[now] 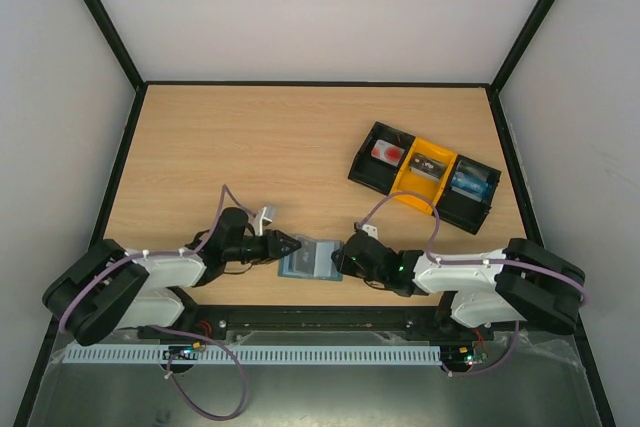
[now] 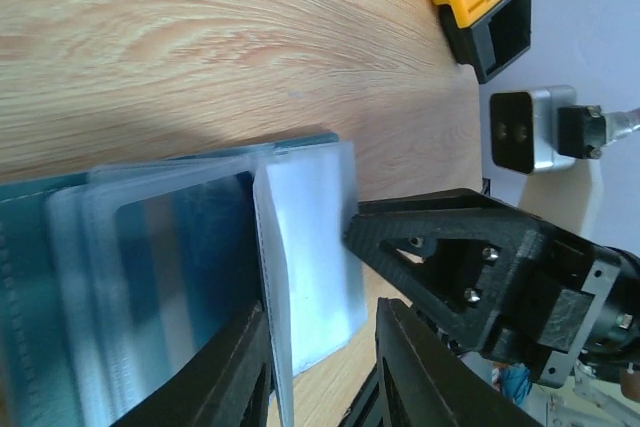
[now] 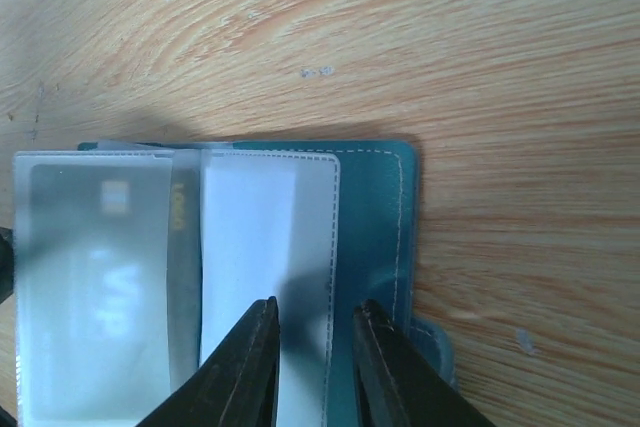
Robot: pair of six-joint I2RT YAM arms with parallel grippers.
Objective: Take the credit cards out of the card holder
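Wood table [image 1: 300,147] bears the card holder [image 1: 310,261] between left gripper [image 1: 296,245] and right gripper [image 1: 340,258], both part-open.

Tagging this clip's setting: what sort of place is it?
Probably a lab test cell: wooden table, plain white walls closing it in, left arm and right arm mounted at its edge.

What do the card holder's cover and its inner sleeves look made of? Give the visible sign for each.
card holder cover: teal leather or faux leather with a matte finish, judging by the pale stitching along its edge. Which of the two it is cannot be told.
inner sleeves: clear, flexible, glossy plastic. A card shows through, and light glares off them.
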